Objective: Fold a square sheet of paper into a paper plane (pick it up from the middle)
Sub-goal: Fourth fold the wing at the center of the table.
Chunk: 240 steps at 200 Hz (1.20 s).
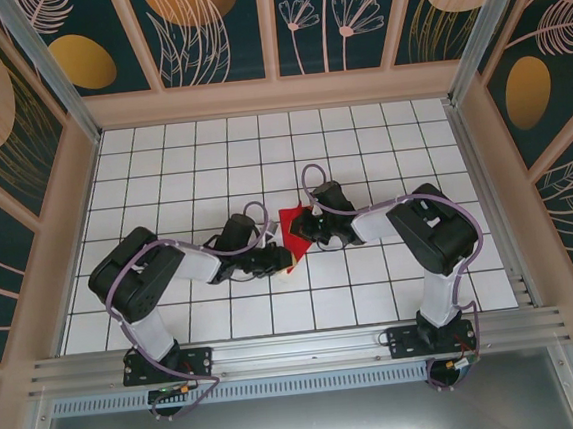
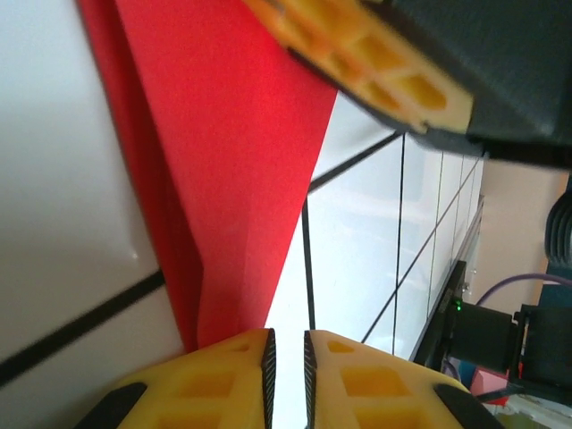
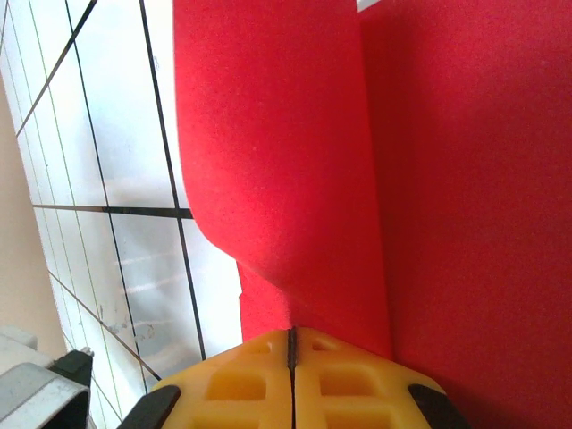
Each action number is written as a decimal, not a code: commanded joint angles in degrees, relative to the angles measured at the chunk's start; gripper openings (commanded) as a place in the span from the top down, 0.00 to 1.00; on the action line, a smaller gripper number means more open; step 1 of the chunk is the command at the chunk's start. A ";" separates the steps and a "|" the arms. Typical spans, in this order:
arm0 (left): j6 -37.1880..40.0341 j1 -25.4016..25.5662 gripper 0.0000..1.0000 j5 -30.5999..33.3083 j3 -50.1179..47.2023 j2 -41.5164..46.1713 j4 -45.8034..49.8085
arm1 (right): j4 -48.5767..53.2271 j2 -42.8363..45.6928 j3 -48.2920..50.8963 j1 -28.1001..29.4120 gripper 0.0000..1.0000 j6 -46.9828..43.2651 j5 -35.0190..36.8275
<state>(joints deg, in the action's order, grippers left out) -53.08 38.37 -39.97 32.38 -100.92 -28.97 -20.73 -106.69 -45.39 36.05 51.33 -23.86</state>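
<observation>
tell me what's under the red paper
The white grid table shows all around the paper, so it rests on that. One side curls up into the shut right gripper. The table directly beneath the paper is covered, so nothing else there can be checked.

I see the white grid-tiled table (image 1: 212, 161) with a folded red paper sheet (image 1: 292, 224) lying near its centre, slightly toward 6 o'clock, one flap curling upward.
</observation>
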 commanded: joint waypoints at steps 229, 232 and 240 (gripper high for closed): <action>0.87 -0.58 0.82 5.05 6.30 -4.46 14.38 | 9.92 -5.97 1.84 0.97 0.92 -1.91 5.21; 0.81 -0.61 0.82 4.84 5.89 -4.41 14.37 | 9.92 -6.02 1.85 0.96 0.92 -1.92 5.21; 0.99 -0.52 0.82 4.07 4.68 -4.15 14.05 | 9.97 -6.11 1.73 0.96 0.92 -1.87 5.31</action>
<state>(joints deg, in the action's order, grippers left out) -54.11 37.76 -34.63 40.69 -103.68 -19.29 -20.67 -106.87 -45.63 36.10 51.31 -23.90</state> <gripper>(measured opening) 0.177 0.083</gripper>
